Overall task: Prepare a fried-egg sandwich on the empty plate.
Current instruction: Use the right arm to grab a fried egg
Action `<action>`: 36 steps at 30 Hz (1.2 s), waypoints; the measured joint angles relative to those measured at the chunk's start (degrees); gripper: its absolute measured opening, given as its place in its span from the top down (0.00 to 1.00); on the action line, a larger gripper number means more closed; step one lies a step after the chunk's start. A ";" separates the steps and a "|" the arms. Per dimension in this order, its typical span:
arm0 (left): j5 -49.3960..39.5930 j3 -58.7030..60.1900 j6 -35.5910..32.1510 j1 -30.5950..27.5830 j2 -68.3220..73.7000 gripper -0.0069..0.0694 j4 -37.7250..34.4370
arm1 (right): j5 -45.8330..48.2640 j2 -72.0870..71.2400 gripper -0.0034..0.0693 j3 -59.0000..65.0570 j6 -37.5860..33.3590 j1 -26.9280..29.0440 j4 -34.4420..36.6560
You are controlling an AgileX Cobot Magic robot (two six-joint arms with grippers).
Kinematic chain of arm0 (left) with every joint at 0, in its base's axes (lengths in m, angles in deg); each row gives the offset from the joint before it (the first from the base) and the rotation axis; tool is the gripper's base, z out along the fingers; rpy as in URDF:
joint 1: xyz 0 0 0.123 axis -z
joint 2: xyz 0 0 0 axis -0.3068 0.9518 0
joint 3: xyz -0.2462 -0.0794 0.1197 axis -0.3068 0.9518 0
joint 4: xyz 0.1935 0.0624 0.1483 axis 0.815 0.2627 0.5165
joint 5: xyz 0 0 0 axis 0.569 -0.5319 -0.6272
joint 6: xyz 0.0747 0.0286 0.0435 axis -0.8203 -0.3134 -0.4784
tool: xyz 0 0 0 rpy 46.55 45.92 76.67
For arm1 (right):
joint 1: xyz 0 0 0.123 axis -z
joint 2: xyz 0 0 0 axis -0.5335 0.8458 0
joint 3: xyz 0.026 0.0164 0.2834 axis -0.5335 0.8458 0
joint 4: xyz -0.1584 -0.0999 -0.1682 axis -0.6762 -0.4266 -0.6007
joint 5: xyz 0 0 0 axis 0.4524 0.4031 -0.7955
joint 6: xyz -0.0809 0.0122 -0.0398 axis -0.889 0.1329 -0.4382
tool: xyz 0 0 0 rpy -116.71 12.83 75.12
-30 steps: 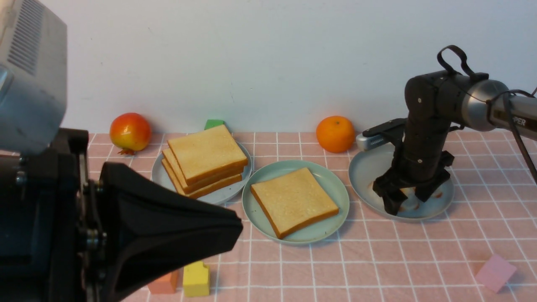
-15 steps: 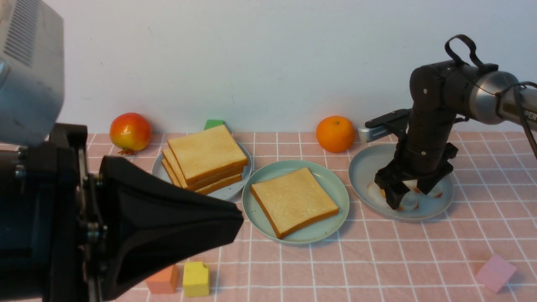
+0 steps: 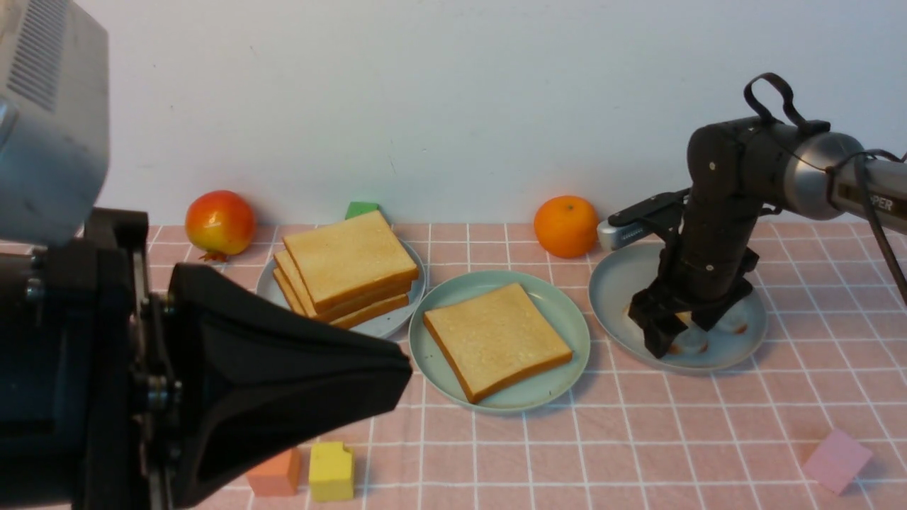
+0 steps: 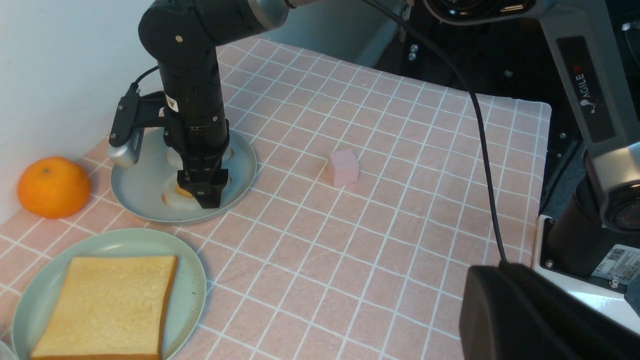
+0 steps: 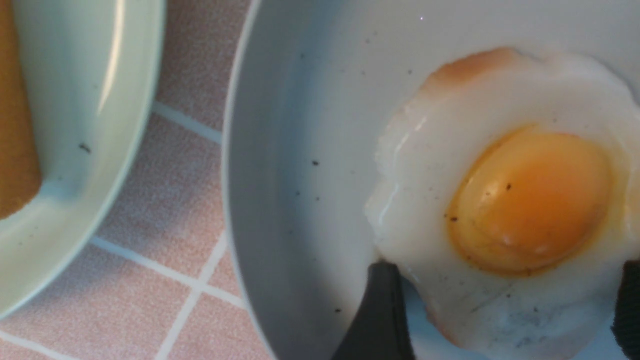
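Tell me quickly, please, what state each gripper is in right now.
Left gripper: shut, nothing seen in it.
Right gripper: open, fingers straddling the fried egg on the grey-blue plate, not yet gripping it.

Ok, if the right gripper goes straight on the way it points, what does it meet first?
The right gripper would likely meet the fried egg on the grey-blue plate, below its open jaws.
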 joint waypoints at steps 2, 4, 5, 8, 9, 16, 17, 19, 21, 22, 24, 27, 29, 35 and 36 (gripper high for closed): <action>0.00 0.00 0.00 0.00 0.04 0.86 -0.04 | 0.18 0.12 0.14 0.00 -0.02 0.00 0.00; -0.05 0.00 0.00 0.00 0.04 0.86 -0.11 | 0.40 0.39 0.14 -0.27 -0.02 0.00 0.00; -0.05 0.00 0.00 0.00 0.04 0.86 -0.17 | 0.41 0.38 0.14 -0.33 0.15 0.00 0.00; -0.05 0.00 0.00 0.00 0.04 0.86 -0.23 | 0.52 0.45 0.14 -0.45 0.59 0.00 0.00; -0.05 0.00 0.00 0.00 0.04 0.86 -0.23 | 0.52 0.52 0.14 -0.45 0.72 0.00 0.00; -0.05 0.00 0.00 0.00 0.04 0.86 -0.23 | 1.19 1.16 0.17 -1.02 0.78 0.19 0.68; -0.05 0.00 0.00 0.00 0.04 0.86 -0.23 | 1.19 1.16 0.17 -1.05 0.78 0.19 0.68; -0.05 0.00 0.00 0.00 0.04 0.86 -0.23 | 1.56 1.21 0.25 -1.11 0.78 0.19 0.77; -0.05 0.00 0.00 0.00 0.04 0.86 -0.23 | 1.69 1.21 0.33 -1.18 0.78 0.23 0.69; -0.05 0.00 0.00 0.00 0.04 0.86 -0.23 | 1.69 1.21 0.34 -1.17 0.83 0.23 0.69; -0.05 0.00 0.00 0.00 0.04 0.86 -0.23 | 1.74 1.21 0.35 -1.23 0.83 0.23 0.69; -0.05 0.00 0.00 0.00 0.04 0.86 -0.23 | 1.74 1.21 0.35 -1.23 0.83 0.25 0.69; -0.05 0.00 0.00 0.00 0.04 0.86 -0.23 | 1.74 1.21 0.35 -1.23 0.83 0.25 0.69; -0.05 0.00 0.00 0.00 0.04 0.86 -0.23 | 1.85 1.03 0.35 -1.23 0.83 0.13 0.69; -0.05 0.00 0.00 0.00 0.04 0.86 -0.23 | 1.92 0.46 0.36 -1.08 0.64 -0.28 0.57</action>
